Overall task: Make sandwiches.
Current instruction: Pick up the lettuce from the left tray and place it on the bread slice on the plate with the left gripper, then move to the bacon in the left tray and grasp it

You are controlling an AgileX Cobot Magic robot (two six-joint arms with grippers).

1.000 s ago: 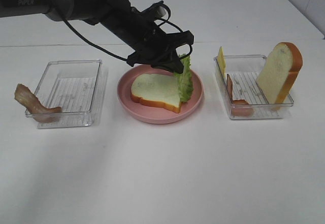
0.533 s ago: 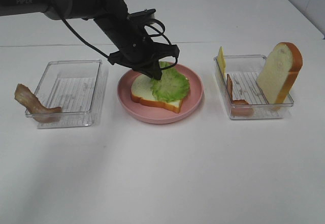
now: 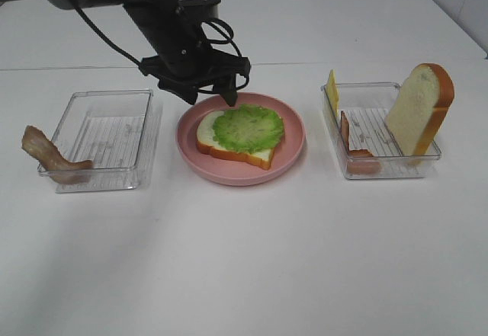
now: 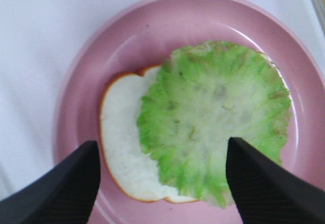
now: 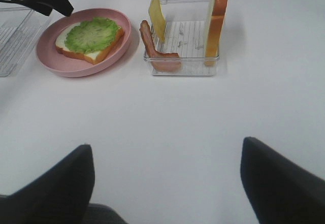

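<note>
A white bread slice (image 3: pixel 229 144) with an orange-brown crust lies on the pink plate (image 3: pixel 293 149). Green ruffled lettuce (image 3: pixel 248 128) lies flat on top of it. My left gripper (image 3: pixel 207 92) hovers open over the plate's back-left edge, holding nothing. In the left wrist view the lettuce (image 4: pixel 213 117) and bread (image 4: pixel 119 132) sit between and beyond the spread fingers (image 4: pixel 61 188). My right gripper (image 5: pixel 167 183) is open above bare table, well short of the trays, and is out of the exterior high view.
The right clear tray (image 3: pixel 381 164) holds an upright bread slice (image 3: pixel 419 107), yellow cheese (image 3: pixel 332 88) and a bacon strip (image 3: pixel 354 149). The left clear tray (image 3: pixel 103 138) has a bacon strip (image 3: pixel 53 161) draped over its outer side.
The left gripper laid the lettuce down flat on the bread, opened and let it go, shifting left toward the plate's back-left edge. The right arm has not moved.
</note>
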